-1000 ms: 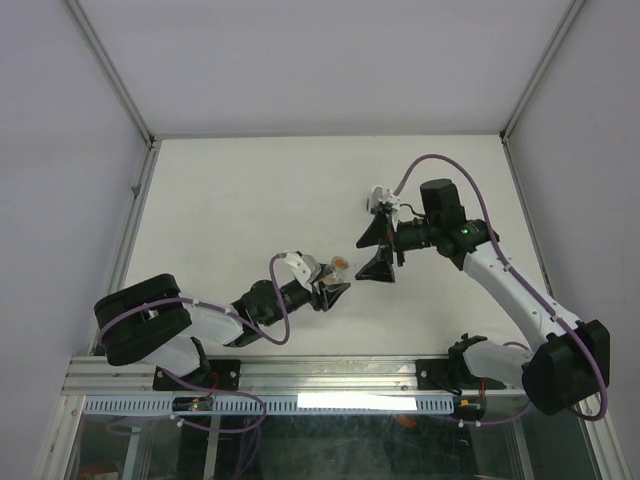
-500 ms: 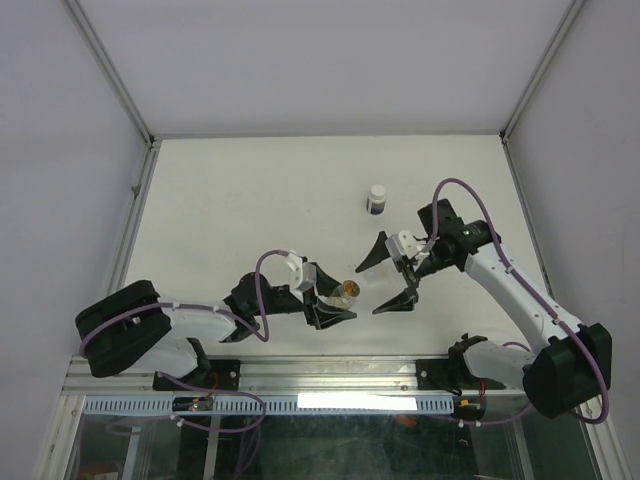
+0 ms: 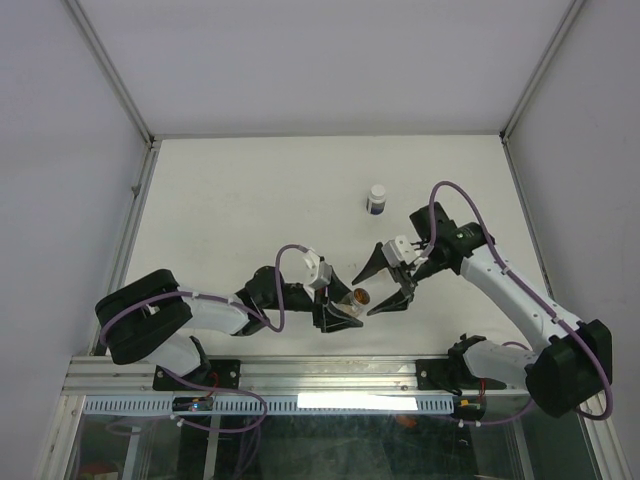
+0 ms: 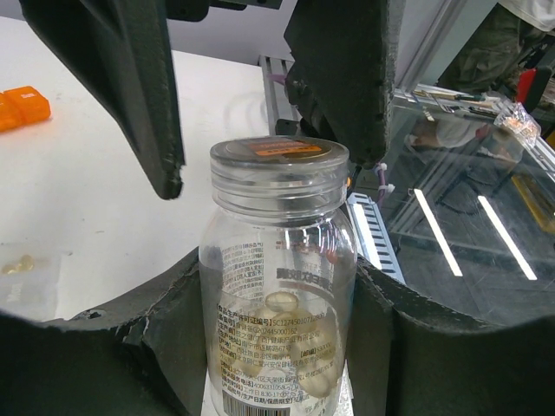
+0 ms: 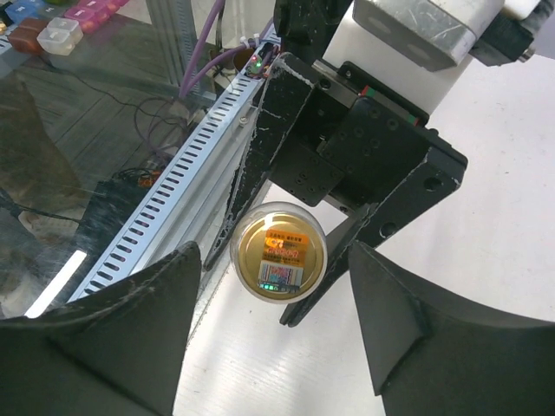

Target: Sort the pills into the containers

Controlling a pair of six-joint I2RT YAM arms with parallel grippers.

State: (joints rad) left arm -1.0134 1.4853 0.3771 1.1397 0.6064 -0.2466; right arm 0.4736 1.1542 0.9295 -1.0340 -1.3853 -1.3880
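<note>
Seen from above, the left gripper [image 3: 343,306] gripped the vial [image 3: 358,297] near the table's [image 3: 230,200] front edge, and the right gripper [image 3: 367,295] stood spread beside its cap, not touching, while only the left wrist view showed pills [image 4: 282,303] inside.

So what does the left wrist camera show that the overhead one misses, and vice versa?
Only the left wrist view: pale pills inside the clear bottle, its printed label, and an orange two-cell box. Only overhead: a small white-capped bottle standing apart on the table. Both: the left gripper holding the clear bottle, the right gripper open around its cap.
</note>
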